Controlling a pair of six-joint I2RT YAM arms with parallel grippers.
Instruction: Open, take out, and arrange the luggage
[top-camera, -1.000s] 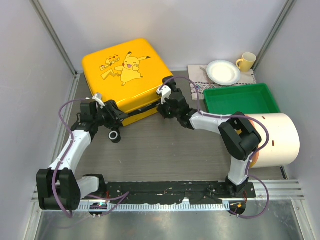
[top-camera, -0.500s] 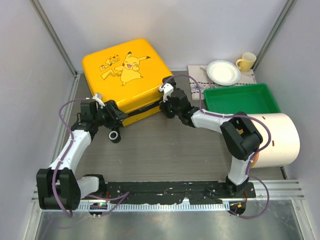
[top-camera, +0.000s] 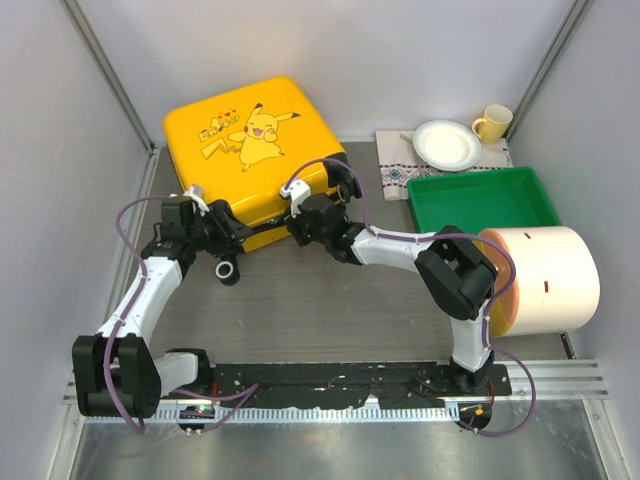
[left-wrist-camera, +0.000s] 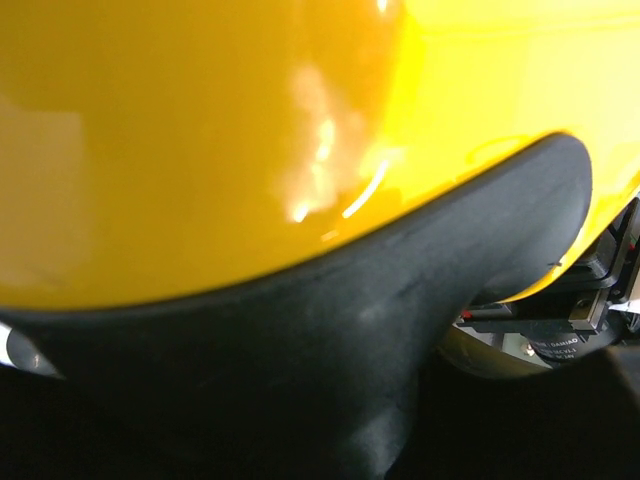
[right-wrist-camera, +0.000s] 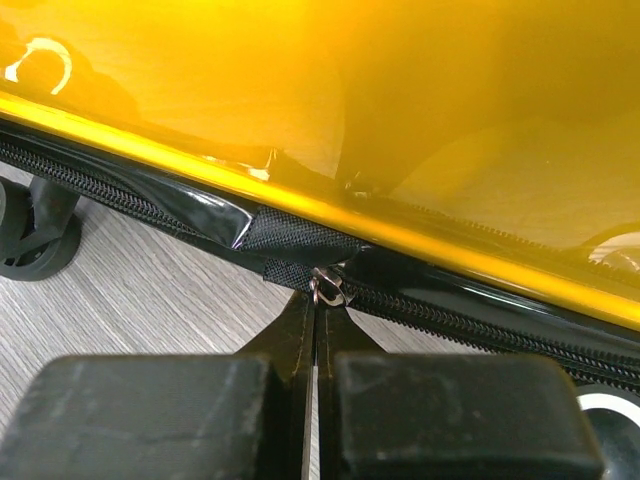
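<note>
The yellow Pikachu luggage (top-camera: 250, 150) lies flat at the back left, lid down. My right gripper (top-camera: 297, 215) is at its front edge, shut on the black zipper pull tab (right-wrist-camera: 318, 322), whose metal slider (right-wrist-camera: 327, 288) sits on the black zipper trim. The zipper teeth run off to the right of the slider. My left gripper (top-camera: 222, 234) is pressed against the luggage's front left corner. In the left wrist view one black finger (left-wrist-camera: 300, 350) lies against the yellow shell (left-wrist-camera: 200, 130). That view does not show whether the left jaws are open or shut.
A small black wheel (top-camera: 230, 271) of the luggage rests on the table, also in the right wrist view (right-wrist-camera: 35, 235). A green tray (top-camera: 483, 197) and a large cream cylinder (top-camera: 545, 278) stand at the right. A white plate (top-camera: 446, 144) and yellow mug (top-camera: 492, 122) sit at the back.
My right gripper has slid left along the luggage's front edge with the zipper pull. The left arm and the luggage have stayed in place.
</note>
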